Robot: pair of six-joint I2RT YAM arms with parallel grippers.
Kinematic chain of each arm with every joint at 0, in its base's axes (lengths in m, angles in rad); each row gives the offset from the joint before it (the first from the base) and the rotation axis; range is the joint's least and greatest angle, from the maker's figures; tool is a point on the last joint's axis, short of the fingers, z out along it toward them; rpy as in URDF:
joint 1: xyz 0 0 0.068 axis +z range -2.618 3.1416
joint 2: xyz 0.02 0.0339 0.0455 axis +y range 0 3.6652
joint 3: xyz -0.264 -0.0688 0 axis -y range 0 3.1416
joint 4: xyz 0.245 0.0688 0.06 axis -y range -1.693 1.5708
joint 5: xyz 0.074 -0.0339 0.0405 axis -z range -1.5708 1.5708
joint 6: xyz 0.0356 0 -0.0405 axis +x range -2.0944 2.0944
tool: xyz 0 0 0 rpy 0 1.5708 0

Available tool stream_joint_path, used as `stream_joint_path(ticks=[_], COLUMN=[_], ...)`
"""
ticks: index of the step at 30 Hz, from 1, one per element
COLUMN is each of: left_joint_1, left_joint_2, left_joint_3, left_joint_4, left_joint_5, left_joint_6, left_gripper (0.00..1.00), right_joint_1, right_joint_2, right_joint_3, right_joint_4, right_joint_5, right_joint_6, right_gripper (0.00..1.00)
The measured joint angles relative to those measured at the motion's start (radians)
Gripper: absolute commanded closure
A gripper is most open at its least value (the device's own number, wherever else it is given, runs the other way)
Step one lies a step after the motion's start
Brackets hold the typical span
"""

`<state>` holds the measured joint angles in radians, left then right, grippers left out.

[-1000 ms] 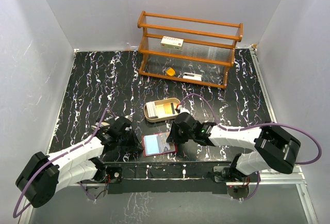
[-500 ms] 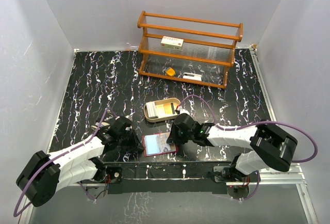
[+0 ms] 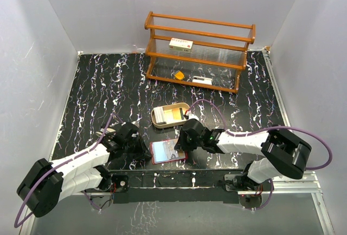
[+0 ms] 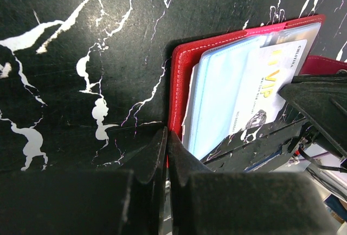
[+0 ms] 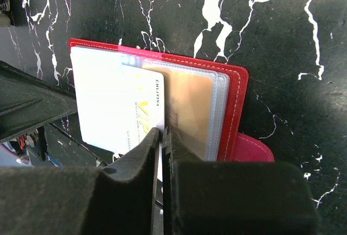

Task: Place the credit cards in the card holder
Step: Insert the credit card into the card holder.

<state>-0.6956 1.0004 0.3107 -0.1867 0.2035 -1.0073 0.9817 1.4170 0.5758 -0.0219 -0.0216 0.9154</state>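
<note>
- Right wrist view: the right end effector (image 5: pixel 161 135) has its fingers pressed together. Their tips meet at the near edge of a white card (image 5: pixel 122 105) printed with yellow "VIP". It is not clear whether the card's edge is pinched between them.
- The white card lies flat over the left page of the open red card holder (image 5: pixel 236 99). It partly overlaps a tan card (image 5: pixel 187 110) that sits inside a clear pocket.
- Seen from the left wrist, the left end effector (image 4: pixel 167 137) is closed on the holder's red outer edge. Its tips are low on the black marbled surface (image 4: pixel 81 29), with that edge pinched between them.
- A black finger of the right end effector touches the white card from the opposite side.
- From above, the card holder lies open near the front edge of the surface, between the two end effectors.
- Just behind it is a tan oval tray (image 3: pixel 154 117) holding a yellow card (image 3: pixel 176 116) and a pale one.
- At the back stands a wooden rack (image 3: pixel 200 29). A white box (image 3: pixel 181 44) sits on its upper shelf and an orange piece (image 3: pixel 178 74) lies lower down.
</note>
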Motion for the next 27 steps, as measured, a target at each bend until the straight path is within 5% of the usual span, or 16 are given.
stream_joint_path(ticks=[10,21,27], left_joint_1=[0.001,0.001,0.001], left_joint_2=[-0.006,-0.006,-0.007], left_joint_3=[-0.019,-0.021,-0.026], left_joint_4=[0.031,0.034,0.047], left_joint_5=[0.018,0.021,0.024], left_joint_6=[-0.020,-0.026,-0.026], left_gripper=[1.00,1.00,1.00], right_joint_1=[0.000,0.029,0.039], right_joint_2=[0.028,0.047,0.047], right_joint_3=[0.005,0.025,0.036], right_joint_4=[0.039,0.051,0.043], right_joint_5=[-0.004,-0.006,-0.002], right_joint_6=[0.013,0.030,0.029], right_gripper=[0.96,0.73,0.68])
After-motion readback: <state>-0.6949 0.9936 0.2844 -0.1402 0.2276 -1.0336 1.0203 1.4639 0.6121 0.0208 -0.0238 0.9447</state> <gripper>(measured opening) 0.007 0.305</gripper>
